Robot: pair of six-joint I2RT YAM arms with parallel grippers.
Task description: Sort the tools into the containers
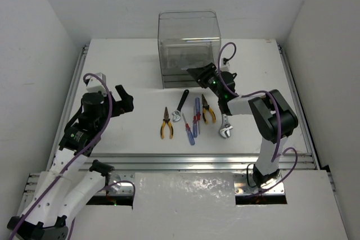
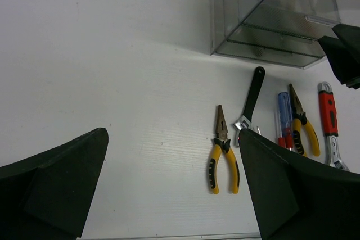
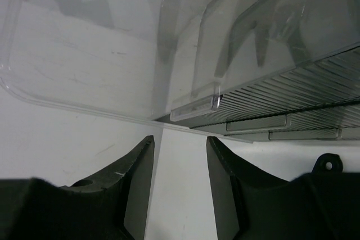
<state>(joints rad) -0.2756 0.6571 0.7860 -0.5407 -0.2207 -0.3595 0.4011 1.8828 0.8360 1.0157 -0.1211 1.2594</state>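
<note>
The right gripper [image 3: 179,145] had its jaws spread a little with nothing between them. Its tips sat just in front of the bottom of the container [image 3: 253,32], close under a small clear handle tab [image 3: 194,108] on the stacked trays [image 3: 315,85]. No touch showed. The left gripper [image 2: 173,139] was spread wide and empty, hanging over the table [image 1: 124,60] toward its left edge and facing the tools.

The container stood at the middle of the far edge. The tools lay in a row between it and the near edge, none of them sorted yet. From left to right they were the left pliers [image 1: 166,123], the black-handled wrench [image 1: 181,105], the screwdrivers [image 1: 195,117], the right pliers [image 1: 208,111] and the red-handled wrench [image 1: 225,126].

The step in hand looked like opening a tray so that a tool could go in. To do it well, the right jaws would need to rise slightly and move in until the tab sat squarely between them. They should then close on the tab alone and not on the tray below it. The pull should run straight toward the near edge and stay level, since a slanted pull could jam the tray. The box looked light, so a slow pull would help keep it from sliding. The tray would come out toward the handle end of the black-handled wrench, so a short opening seemed wiser.
</note>
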